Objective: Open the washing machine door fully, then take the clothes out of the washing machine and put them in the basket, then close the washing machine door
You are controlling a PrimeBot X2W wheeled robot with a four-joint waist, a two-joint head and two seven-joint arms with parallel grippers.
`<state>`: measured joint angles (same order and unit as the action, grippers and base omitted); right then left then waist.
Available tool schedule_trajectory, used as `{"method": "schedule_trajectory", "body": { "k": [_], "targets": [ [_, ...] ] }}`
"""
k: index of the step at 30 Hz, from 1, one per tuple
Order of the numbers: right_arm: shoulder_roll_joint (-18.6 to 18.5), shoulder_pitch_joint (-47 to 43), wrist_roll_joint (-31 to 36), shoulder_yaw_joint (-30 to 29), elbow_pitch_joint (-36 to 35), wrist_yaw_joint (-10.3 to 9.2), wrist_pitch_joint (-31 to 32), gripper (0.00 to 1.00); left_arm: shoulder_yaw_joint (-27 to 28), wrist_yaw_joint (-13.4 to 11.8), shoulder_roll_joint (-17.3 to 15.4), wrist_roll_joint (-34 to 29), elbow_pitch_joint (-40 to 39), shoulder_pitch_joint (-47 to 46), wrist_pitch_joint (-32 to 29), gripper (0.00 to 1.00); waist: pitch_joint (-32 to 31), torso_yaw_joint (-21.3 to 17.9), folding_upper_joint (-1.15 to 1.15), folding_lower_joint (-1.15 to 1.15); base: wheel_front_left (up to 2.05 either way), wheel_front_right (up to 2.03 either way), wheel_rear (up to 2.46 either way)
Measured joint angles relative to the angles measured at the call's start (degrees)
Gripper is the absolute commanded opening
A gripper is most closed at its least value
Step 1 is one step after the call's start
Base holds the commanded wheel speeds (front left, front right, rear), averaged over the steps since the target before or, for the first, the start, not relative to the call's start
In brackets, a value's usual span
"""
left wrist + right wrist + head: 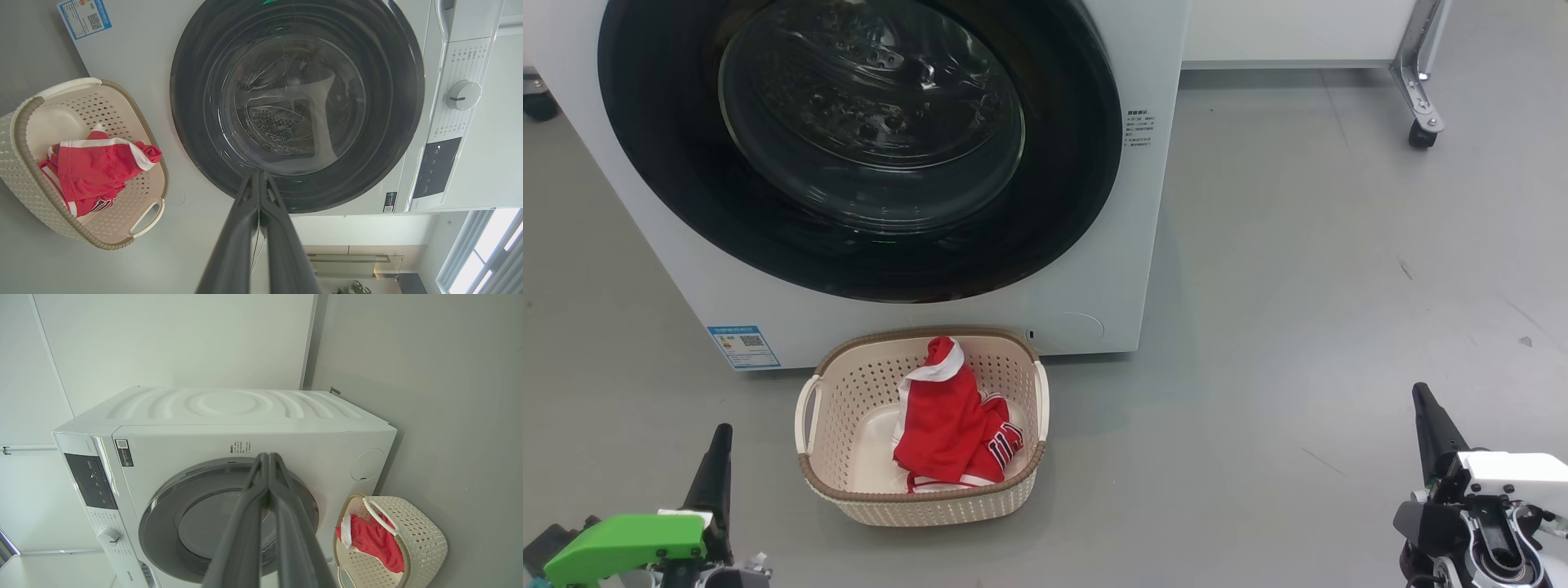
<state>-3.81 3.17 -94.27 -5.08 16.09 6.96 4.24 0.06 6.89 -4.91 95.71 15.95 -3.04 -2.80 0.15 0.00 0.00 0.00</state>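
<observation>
The white washing machine (1094,294) stands ahead with its round black-rimmed door (862,147) shut flat against its front. The red clothes (952,420) lie inside the cream basket (849,384), which sits on the floor right in front of the machine. My left gripper (721,437) is low at the left, shut and empty, well clear of the basket. At the lower right, my right gripper (1421,394) is shut with nothing in it. Each wrist view shows the door (296,102) (192,522), the basket (24,122) (425,535) and the clothes (98,167) (374,539) beyond shut fingers (249,220) (249,522).
A blue label (743,347) is low on the machine's front. A white cabinet on a castor leg (1421,106) stands at the back right. Open grey floor (1323,327) stretches to the right of the machine and basket. The control panel and dial (461,96) sit above the door.
</observation>
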Motion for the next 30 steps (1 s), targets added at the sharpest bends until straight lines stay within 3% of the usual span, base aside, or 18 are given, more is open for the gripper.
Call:
{"method": "schedule_trajectory", "body": {
  "k": [30],
  "targets": [
    [0.0,0.0,0.0,-0.1,0.0,0.0,0.0,0.0,0.2,0.0,0.0,0.0,-0.1,0.0,-0.2,0.0,0.0,0.0,0.0,0.0,0.0,0.0,0.0]
  ]
}}
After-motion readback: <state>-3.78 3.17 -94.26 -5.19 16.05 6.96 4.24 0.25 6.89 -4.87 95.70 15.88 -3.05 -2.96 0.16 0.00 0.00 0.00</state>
